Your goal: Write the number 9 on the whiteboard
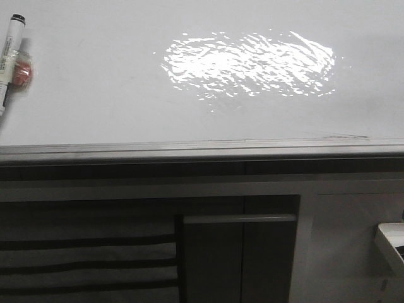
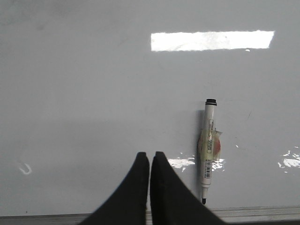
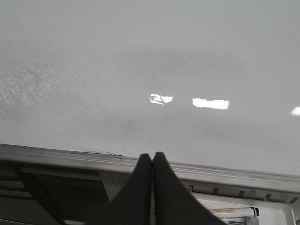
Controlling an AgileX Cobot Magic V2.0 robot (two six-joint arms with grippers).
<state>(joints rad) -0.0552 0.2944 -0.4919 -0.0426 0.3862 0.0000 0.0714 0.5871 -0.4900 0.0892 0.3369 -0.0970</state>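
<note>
Tray point(image 3: 281, 213) holding a marker point(image 3: 234, 211), whiteboard point(image 1: 95, 95) glossy with glare, pen point(image 2: 208, 150) lying on it, left claw point(image 2: 149, 157) together, right claw point(image 3: 152, 157) together.

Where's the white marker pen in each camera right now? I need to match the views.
Front view: marker pen at the far left edge, lying on the whiteboard.
Left wrist view: marker pen beside the shut left gripper.
Right wrist view: not visible on the board.
Shared landmark: the grey edge rail.

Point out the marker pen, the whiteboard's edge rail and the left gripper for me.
marker pen point(image 2: 208, 145): left wrist view, middle of the barrel, by the taped band.
whiteboard's edge rail point(image 1: 189, 150): front view, grey metal strip.
left gripper point(image 2: 149, 161): left wrist view, between the closed fingertips.
</note>
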